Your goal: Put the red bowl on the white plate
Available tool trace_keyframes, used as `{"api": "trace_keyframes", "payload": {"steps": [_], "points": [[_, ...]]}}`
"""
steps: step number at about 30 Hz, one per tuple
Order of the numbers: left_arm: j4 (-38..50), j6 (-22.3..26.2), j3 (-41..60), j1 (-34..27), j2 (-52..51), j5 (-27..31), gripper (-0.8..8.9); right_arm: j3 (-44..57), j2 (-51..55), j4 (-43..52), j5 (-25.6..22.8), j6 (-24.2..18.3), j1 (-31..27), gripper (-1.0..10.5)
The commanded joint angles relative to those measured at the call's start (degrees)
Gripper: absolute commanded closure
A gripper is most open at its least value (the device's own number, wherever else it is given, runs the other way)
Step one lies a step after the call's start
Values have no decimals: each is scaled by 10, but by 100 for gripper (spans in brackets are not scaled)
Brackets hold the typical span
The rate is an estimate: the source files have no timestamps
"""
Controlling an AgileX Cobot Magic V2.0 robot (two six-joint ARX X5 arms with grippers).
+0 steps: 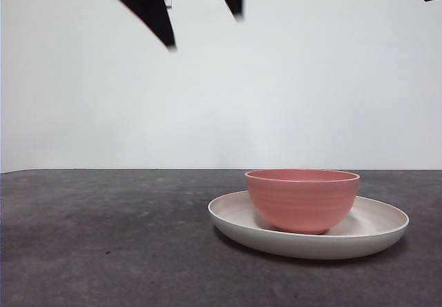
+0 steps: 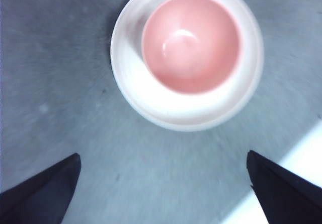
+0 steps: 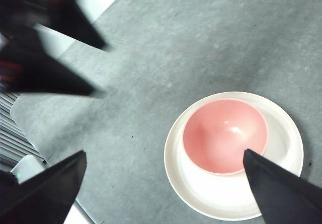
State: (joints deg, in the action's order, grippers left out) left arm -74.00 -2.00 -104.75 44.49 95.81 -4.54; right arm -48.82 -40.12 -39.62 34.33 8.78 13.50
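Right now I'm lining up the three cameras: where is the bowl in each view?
Front: bowl right of centre, sitting on the plate.
Left wrist: bowl near the top, middle.
Right wrist: bowl lower right, partly behind one finger.
Shared landmark: the plate under it.

Seen from above, the red bowl (image 3: pixel 225 136) sits upright inside the white plate (image 3: pixel 282 128), off-centre, on a grey bench (image 3: pixel 201 43). The right pincer (image 3: pixel 166 189) hangs above with its two black jaws spread wide and empty. The left pincer (image 3: pixel 95 68) shows blurred, well apart from the plate.
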Motion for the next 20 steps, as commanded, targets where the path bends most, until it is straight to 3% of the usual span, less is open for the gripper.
{"api": "trace_keyframes", "payload": {"steps": [1,9,15,20], "points": [[-34,27,-15,6,-45,1,283,-8,-2,5,-1,-7,2,446],[-2,30,56,6,-233,0,283,-8,-2,5,-1,-7,2,446],[86,43,183,6,-374,-2,282,-8,-2,5,-1,-7,2,446],[157,24,304,6,-478,-42,282,-8,-2,5,0,-7,2,446]]}}
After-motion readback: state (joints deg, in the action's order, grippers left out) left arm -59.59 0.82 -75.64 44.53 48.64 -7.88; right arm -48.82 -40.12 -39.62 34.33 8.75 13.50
